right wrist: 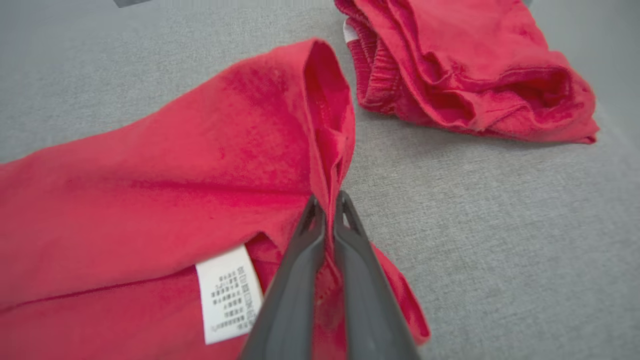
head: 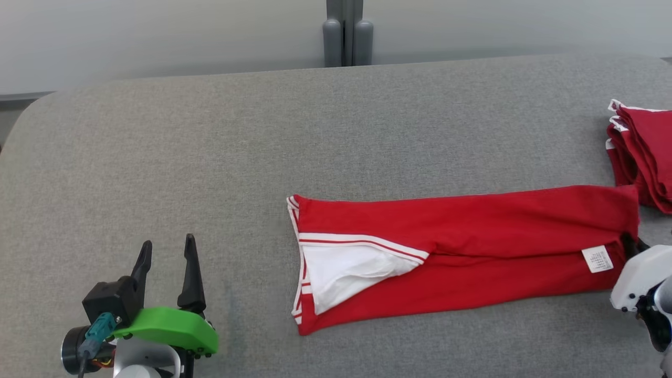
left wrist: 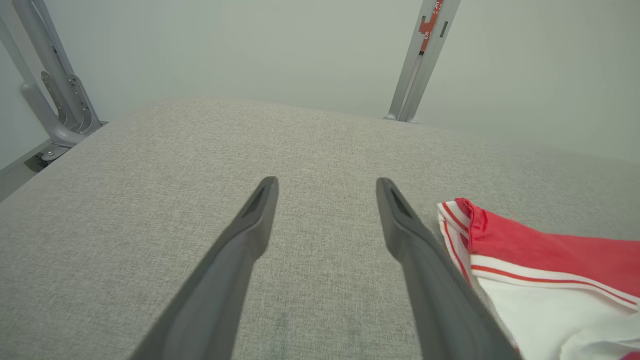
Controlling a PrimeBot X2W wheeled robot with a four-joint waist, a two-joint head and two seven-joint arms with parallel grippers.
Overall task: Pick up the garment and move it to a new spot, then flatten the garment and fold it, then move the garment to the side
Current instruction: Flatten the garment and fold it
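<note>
The garment (head: pixel 462 247) is red with white striped trim and a white inner panel, folded into a long strip across the grey table (head: pixel 262 136). Its right end carries a white label (head: pixel 597 259). My right gripper (right wrist: pixel 329 205) is shut on that right end's edge, pinching a fold of the red garment (right wrist: pixel 200 165) between its fingers, beside the label (right wrist: pixel 229 294). In the head view its white housing (head: pixel 638 278) sits at the garment's right end. My left gripper (head: pixel 167 249) stands open at the lower left, apart from the garment's striped end (left wrist: pixel 525 260), with nothing between the fingers of the left gripper (left wrist: pixel 326 186).
A pile of folded red clothes (head: pixel 643 152) lies at the table's right edge, just beyond the garment's end; it also appears as a pile (right wrist: pixel 465 65) in the right wrist view. A grey post (head: pixel 346 34) rises behind the table's far edge.
</note>
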